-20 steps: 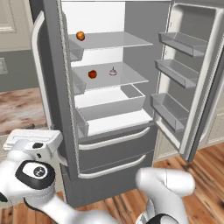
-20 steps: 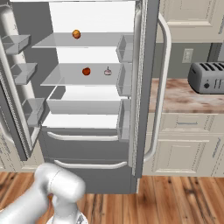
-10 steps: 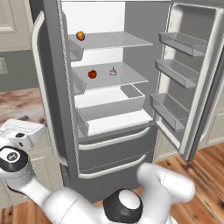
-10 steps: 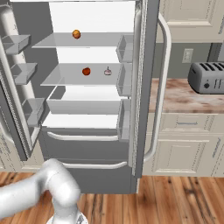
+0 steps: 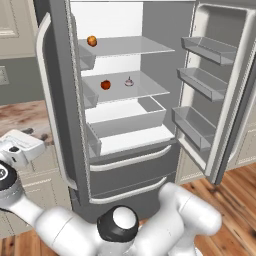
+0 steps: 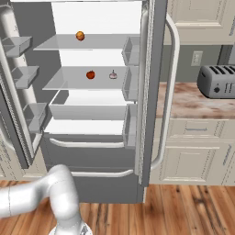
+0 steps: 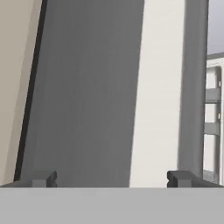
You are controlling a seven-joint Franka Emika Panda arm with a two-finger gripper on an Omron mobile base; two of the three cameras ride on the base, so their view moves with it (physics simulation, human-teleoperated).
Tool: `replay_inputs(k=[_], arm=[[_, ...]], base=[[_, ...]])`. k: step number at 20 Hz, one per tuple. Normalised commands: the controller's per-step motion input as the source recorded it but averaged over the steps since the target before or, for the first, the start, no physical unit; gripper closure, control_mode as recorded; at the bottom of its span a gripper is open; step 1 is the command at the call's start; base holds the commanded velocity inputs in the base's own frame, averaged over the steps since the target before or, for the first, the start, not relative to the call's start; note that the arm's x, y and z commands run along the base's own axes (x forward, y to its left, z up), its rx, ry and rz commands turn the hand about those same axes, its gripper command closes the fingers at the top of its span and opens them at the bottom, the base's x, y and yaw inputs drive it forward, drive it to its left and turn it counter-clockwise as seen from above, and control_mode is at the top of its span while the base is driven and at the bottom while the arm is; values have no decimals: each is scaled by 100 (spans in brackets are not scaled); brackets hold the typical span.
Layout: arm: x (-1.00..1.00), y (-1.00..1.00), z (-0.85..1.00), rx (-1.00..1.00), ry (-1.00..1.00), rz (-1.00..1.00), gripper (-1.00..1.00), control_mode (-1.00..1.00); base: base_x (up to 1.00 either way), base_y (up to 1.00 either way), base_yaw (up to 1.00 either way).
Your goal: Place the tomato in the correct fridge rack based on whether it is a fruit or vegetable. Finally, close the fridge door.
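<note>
Red tomato [image 5: 105,84] sits on the middle fridge shelf [image 5: 145,90] beside a small pale item [image 5: 129,81], end effector [image 7: 112,178] spread open and empty facing the left door [image 5: 60,100], so a clumsy swing could glance off its handle [image 5: 50,100] and leave the fridge ajar.

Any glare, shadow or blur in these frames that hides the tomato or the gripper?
Left base view: flat, even rendered light, the tomato crisp on the middle shelf. Right base view: the same, no glare. Hand view: the gripper wide open against soft grey and white vertical surfaces, little contrast.
</note>
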Motion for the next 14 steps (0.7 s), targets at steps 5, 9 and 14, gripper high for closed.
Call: replay_inputs(k=[5, 9, 14], arm=[[14, -51, 0, 7, 0, -2, -100, -100], [3, -69, 5, 9, 0, 0, -100, -100], [0, -76, 8, 10, 0, 0, -100, -100]], base=[[0, 0, 0], [0, 0, 0], [0, 0, 0]])
